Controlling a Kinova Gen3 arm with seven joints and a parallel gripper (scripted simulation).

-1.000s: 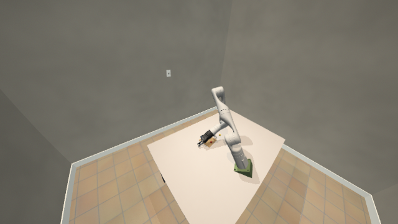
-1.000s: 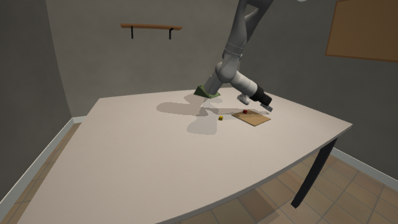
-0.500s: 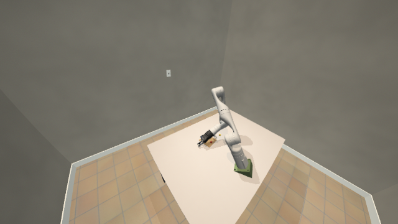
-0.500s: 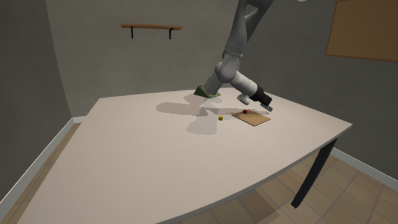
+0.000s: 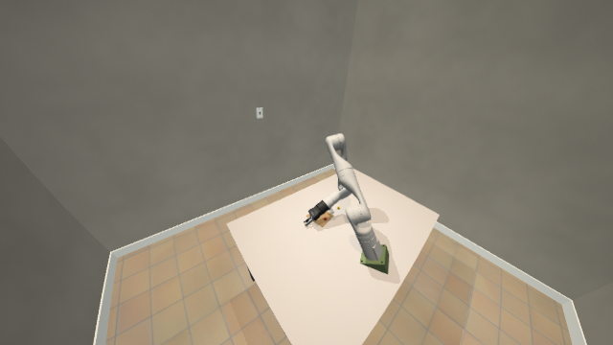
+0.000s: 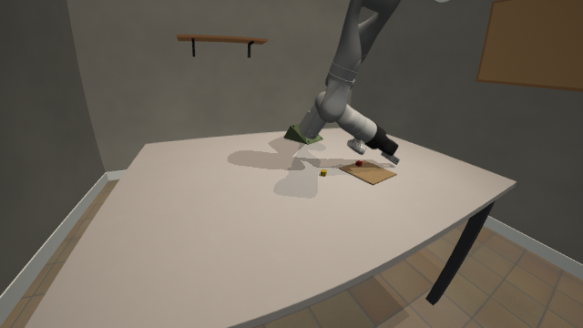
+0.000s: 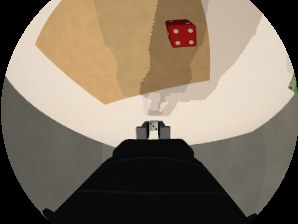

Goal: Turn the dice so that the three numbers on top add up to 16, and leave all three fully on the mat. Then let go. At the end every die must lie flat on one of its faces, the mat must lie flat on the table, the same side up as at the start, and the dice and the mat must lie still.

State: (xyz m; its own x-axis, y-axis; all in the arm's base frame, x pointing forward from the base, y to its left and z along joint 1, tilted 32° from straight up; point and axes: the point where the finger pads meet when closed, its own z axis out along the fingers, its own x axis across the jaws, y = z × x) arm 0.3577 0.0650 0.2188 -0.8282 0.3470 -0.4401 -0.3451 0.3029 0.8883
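Observation:
My gripper (image 5: pixel 306 222) (image 6: pixel 395 160) (image 7: pixel 153 127) is tilted and shut on a white die (image 7: pixel 153 125), held above the table beyond the mat's edge. Dark pips show on the white die; its top number cannot be told. The tan mat (image 5: pixel 323 223) (image 6: pixel 373 177) (image 7: pixel 75 50) lies flat. A red die (image 5: pixel 326 218) (image 6: pixel 359 163) (image 7: pixel 183 37) sits on it near one edge, with four white pips on its upper face. A yellow die (image 5: pixel 338 208) (image 6: pixel 323 173) lies on the table, off the mat; its number is too small to read. It is outside the wrist view.
The arm's green base (image 5: pixel 374 263) (image 6: pixel 298 134) (image 7: pixel 293 85) stands on the pale table (image 5: pixel 297 278) (image 6: pixel 191 237). The forearm reaches low over the table beside the mat, and its shadow falls across the mat and the red die.

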